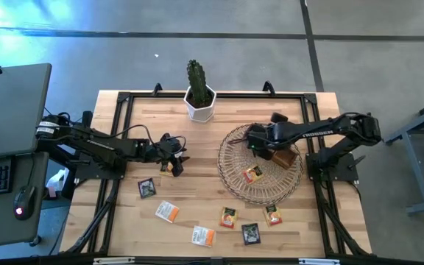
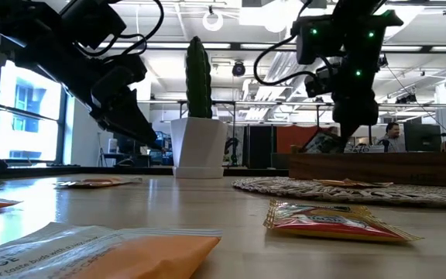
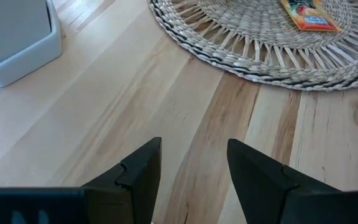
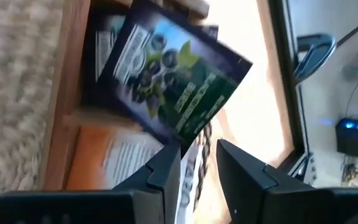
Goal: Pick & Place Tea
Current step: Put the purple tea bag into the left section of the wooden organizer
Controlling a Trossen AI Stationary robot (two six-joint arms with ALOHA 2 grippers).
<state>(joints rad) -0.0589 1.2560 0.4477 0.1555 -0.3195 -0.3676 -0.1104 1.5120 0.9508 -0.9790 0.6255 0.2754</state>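
Note:
The tea lies as small flat sachets. Several rest on the table near its front edge, among them a black one (image 1: 147,188), a white-and-orange one (image 1: 168,212) and a yellow-red one (image 1: 273,214). Another lies on the round wicker tray (image 1: 235,184). My right gripper (image 4: 197,163) hangs open over the brown wooden box (image 1: 286,157) on the tray. Just beyond its fingertips a black sachet with a green label (image 4: 173,81) tilts over the box's compartments, where more sachets lie. My left gripper (image 3: 194,163) stands open above bare wood left of the tray. My right gripper points steeply down at the box with its fingers apart. The black sachet's lower corner (image 4: 180,138) lies right at the tip of one finger (image 4: 166,165); whether they touch I cannot tell. The sachet is tilted, with its far part over the box.
A cactus in a white pot (image 1: 199,96) stands at the table's far edge. A dark frame (image 1: 124,132) runs round the tabletop. A desk with keyboard and mouse (image 1: 6,177) stands left of the table. Bare wood lies between my left gripper and the tray.

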